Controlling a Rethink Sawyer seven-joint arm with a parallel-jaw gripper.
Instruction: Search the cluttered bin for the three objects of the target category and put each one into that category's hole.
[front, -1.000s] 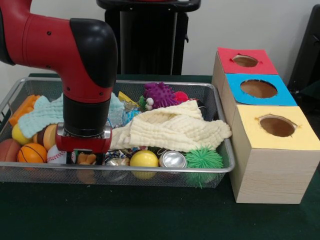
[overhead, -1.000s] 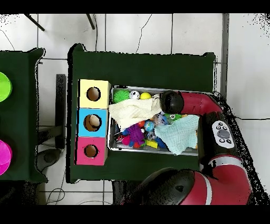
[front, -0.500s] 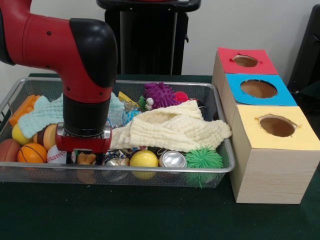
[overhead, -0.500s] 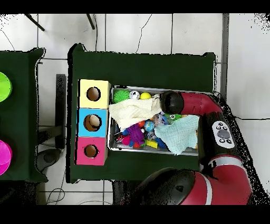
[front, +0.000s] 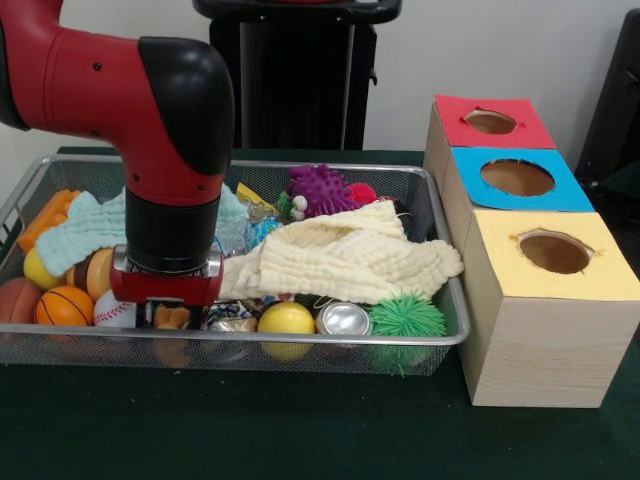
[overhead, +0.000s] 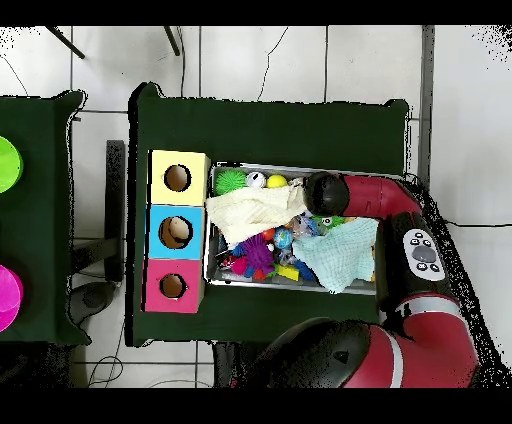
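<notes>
Your arm drops vertically into the bin, at its 7 o'clock | end effector among toys beside the baseball | grip: open, whether on anything you cannot tell

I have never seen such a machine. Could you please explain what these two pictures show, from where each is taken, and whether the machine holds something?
The red and black machine is a robot arm. One picture looks at it from across the table; the other looks straight down from above.

On the dark green table stands a wire bin full of small things: a pale yellow cloth, a light blue cloth, a purple spiky toy, a green spiky ball, a yellow ball, a small basketball and more.

Beside the bin is a wooden box with three round holes, under a red top, a blue top and a yellow top.

The arm's gripper is low inside the bin. Its fingers are open among the toys, but I cannot tell whether it holds anything.
</notes>
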